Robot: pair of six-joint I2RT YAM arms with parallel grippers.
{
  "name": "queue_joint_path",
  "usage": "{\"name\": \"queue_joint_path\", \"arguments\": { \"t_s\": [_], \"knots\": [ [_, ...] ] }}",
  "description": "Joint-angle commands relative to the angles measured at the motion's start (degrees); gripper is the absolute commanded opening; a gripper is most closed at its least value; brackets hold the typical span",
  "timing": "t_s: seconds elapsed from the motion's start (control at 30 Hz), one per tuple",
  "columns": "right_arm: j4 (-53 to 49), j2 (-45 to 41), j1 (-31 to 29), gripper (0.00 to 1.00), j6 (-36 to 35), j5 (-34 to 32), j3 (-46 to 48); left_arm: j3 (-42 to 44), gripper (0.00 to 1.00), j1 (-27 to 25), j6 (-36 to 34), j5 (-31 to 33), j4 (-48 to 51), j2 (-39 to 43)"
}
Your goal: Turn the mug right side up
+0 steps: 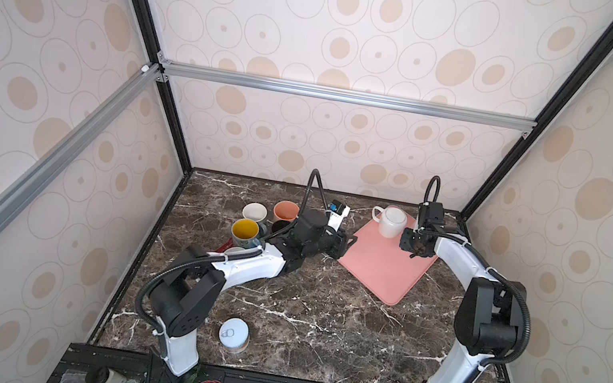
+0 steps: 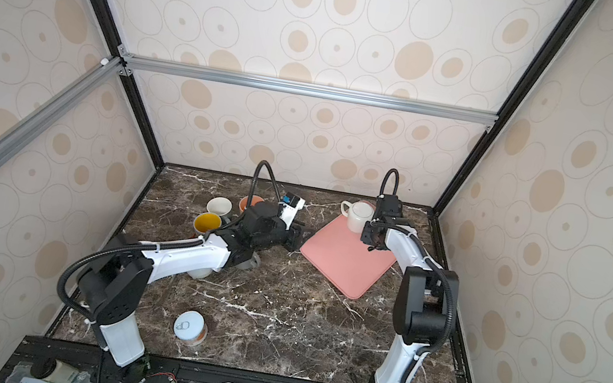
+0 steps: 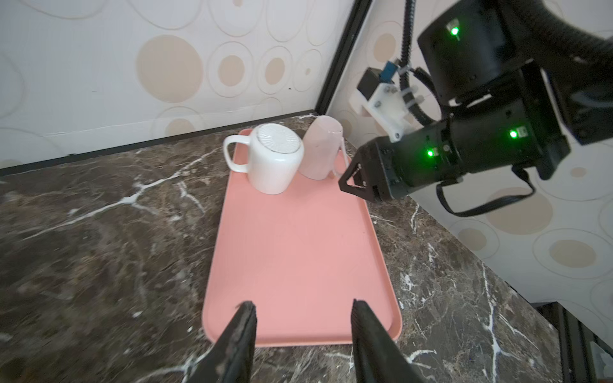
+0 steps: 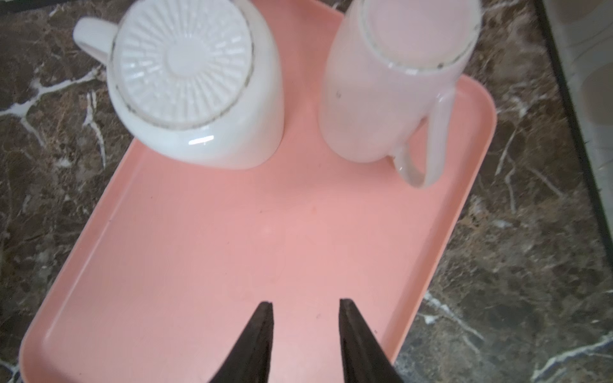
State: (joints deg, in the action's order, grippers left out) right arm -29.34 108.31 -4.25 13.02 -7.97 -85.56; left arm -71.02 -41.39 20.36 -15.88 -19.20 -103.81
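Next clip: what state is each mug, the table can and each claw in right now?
white mug: upside down on the pink tray, base up.
pale pink mug: upside down on the tray.
yellow-lined mug: upright on the table.
cream mug: upright.
orange mug: upright.
can: upright, lid sealed.
left claw: open, empty.
right claw: open, empty, over the tray.

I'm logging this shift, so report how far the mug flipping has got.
Done: the yellow-lined mug, cream mug and orange mug by the left arm stand mouth up. In hand: nothing; the right gripper hangs open above the pink tray, and the left gripper is open and empty at its edge. To do: the white mug and pale pink mug sit base up.
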Motion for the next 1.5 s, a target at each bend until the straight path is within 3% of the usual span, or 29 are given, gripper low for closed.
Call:
{"name": "queue_joint_path", "arguments": {
  "t_s": [0.0, 0.2, 1.0, 1.2, 1.37, 1.47],
  "knots": [
    [-3.1, 2.3, 0.8, 0.37, -3.3, -4.3, -4.4, -7.9, 0.47, -1.3, -0.7, -5.3, 4.5, -5.3],
    [-3.7, 5.8, 5.8, 0.42, -4.9, -2.2, -8.7, -15.6, 0.49, -1.8, -2.7, -7.2, 9.7, -11.4],
    [-2.5, 18.1, 12.3, 0.47, -10.9, 11.8, -18.1, -17.4, 0.51, 0.6, -2.6, -6.8, 9.9, -15.3],
    [-2.7, 18.6, 12.4, 0.39, -11.6, 13.4, -18.2, -17.5, 0.51, 0.8, -2.5, -7.0, 10.0, -15.5],
    [-2.0, 16.9, 12.3, 0.2, -11.5, 14.1, -15.3, -16.3, 0.51, 0.9, -2.0, -6.7, 9.7, -14.7],
    [-1.0, 14.3, 11.9, 0.15, -10.5, 15.0, -11.8, -14.8, 0.51, 0.9, -1.2, -7.0, 8.6, -13.9]
  ]
}}
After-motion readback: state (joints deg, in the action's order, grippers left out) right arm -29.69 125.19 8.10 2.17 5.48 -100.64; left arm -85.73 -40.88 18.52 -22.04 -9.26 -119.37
